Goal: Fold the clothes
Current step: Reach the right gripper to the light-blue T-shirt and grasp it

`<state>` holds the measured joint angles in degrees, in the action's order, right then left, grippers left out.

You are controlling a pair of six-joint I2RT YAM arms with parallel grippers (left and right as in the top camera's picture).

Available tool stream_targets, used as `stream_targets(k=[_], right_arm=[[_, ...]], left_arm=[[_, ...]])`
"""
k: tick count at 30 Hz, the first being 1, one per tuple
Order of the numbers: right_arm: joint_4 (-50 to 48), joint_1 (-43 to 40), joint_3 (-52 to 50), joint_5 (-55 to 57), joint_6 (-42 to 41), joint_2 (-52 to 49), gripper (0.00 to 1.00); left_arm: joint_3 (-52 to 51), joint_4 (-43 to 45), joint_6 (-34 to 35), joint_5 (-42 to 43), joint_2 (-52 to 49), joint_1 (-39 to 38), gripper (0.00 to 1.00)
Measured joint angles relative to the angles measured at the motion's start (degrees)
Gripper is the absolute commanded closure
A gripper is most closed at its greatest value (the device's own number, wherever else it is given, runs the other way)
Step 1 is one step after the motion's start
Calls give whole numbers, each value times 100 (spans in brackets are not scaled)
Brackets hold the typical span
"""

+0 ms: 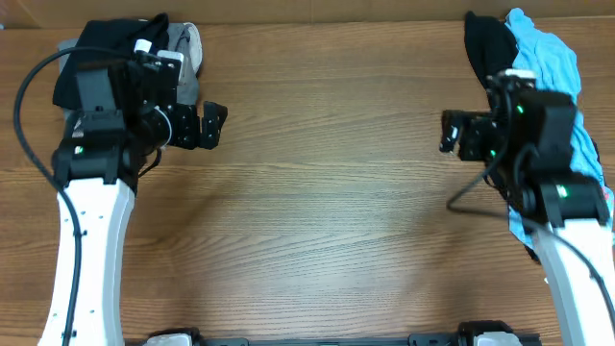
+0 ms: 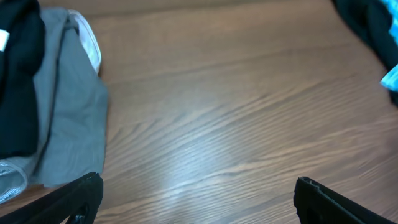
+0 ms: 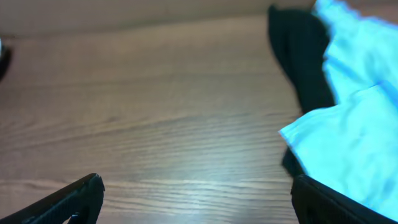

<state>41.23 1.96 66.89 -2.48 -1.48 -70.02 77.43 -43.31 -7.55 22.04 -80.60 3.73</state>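
Observation:
A light blue T-shirt (image 1: 557, 67) lies crumpled at the table's right edge, partly under my right arm, with a black garment (image 1: 483, 43) beside it. Both show in the right wrist view, the blue shirt (image 3: 357, 134) and the black one (image 3: 301, 56). At the far left lies a pile of a black garment (image 1: 106, 43) and a grey one (image 1: 187, 48); the left wrist view shows the grey one (image 2: 71, 106) and the black one (image 2: 18, 81). My left gripper (image 1: 213, 125) is open and empty over bare wood. My right gripper (image 1: 448, 132) is open and empty.
The wooden table (image 1: 327, 192) stretches between the two arms. A wall edge runs along the back of the table. Black cables loop beside each arm.

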Motion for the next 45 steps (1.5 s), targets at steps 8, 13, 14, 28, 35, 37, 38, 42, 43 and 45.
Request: stream_targets(k=[8, 13, 14, 28, 35, 37, 38, 42, 43, 45], right_arm=[[-417, -181, 4, -428, -199, -1021, 0], [-566, -1093, 7, -507, -586, -1169, 6], [-568, -1355, 7, -538, -647, -1174, 9], [-144, -2557, 63, -452, -774, -1602, 0], [1338, -3882, 61, -415, -1611, -1635, 0], [1550, -4301, 61, -404, -1735, -1635, 0], [1655, -4535, 61, -407, -1788, -1635, 0], [1792, -5160, 61, -413, -1891, -1635, 3], [1790, -5313, 61, -407, -1919, -1635, 4], [1768, -5482, 59, -409, -1952, -1635, 4]], left_arm=[[13, 133, -214, 0, -782, 0, 0], [13, 348, -254, -2, -1119, -2, 0], [13, 400, -256, -2, -1141, -2, 0], [20, 723, -295, -15, -1147, -411, 0], [20, 640, -295, -15, -1147, -815, 0], [20, 643, -295, -15, -1147, -944, 0], [20, 645, -295, -17, -1147, -990, 0], [20, 647, -295, -15, -1147, -1263, 4], [20, 647, -295, -15, -1150, -1340, 5], [20, 647, -297, -15, -1182, -1443, 5]])
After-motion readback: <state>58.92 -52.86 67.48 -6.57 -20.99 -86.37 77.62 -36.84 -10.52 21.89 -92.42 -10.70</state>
